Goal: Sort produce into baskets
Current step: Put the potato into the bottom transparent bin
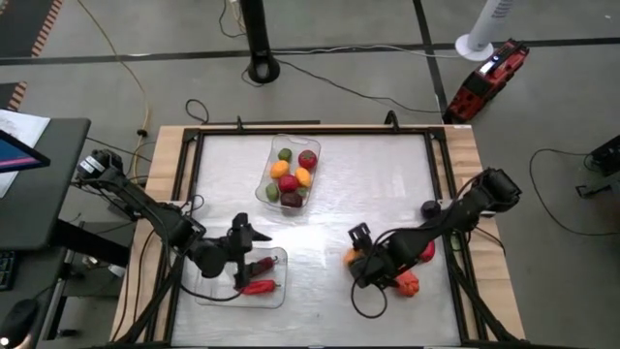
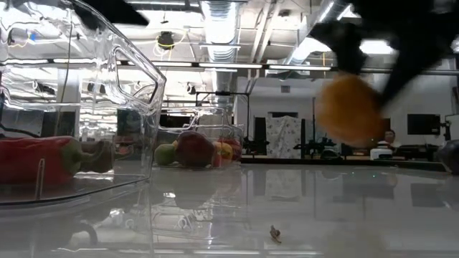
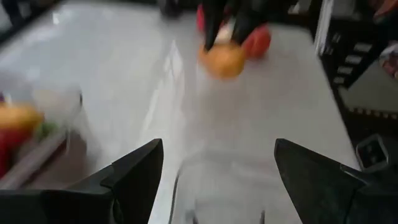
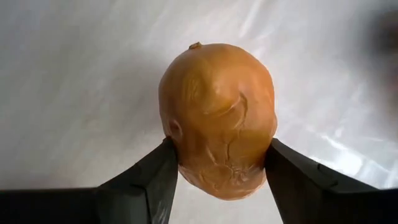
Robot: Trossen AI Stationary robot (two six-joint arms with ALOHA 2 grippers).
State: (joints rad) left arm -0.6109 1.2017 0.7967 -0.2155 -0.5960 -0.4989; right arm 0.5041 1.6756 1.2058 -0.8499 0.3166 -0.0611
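Worktop point(image 1: 387, 184): pale, glossy surface inside a dark frame; the widest bare stretch lies between the two arms and across the far right part.

Far basket point(image 1: 312, 145): clear rectangular plastic tray with rounded corners, near the far edge at centre, well apart from both arms. It holds red, orange, yellow, green and dark pieces of toy produce.

Near basket point(image 1: 281, 291): second clear plastic tray, at the near left edge. It holds a long red toy pepper point(image 1: 258, 287) with a green stem and a darker red one farther back.

Left gripper point(image 1: 254, 233): hangs over the near basket's far rim. Its fingers point(image 3: 134, 171) stand wide apart with nothing between them.

Right gripper point(image 1: 356, 256): on the near right part of the worktop. Its fingers point(image 4: 152, 177) press on both sides of a round, wrinkled orange toy fruit point(image 4: 217, 118); the low view shows that fruit clear of the surface.

Loose produce: a red piece point(image 1: 427, 251) and an orange-red piece point(image 1: 408, 283) lie just beside the right arm, near the right frame edge; a small dark piece point(image 1: 429, 207) sits farther back beside the same arm.
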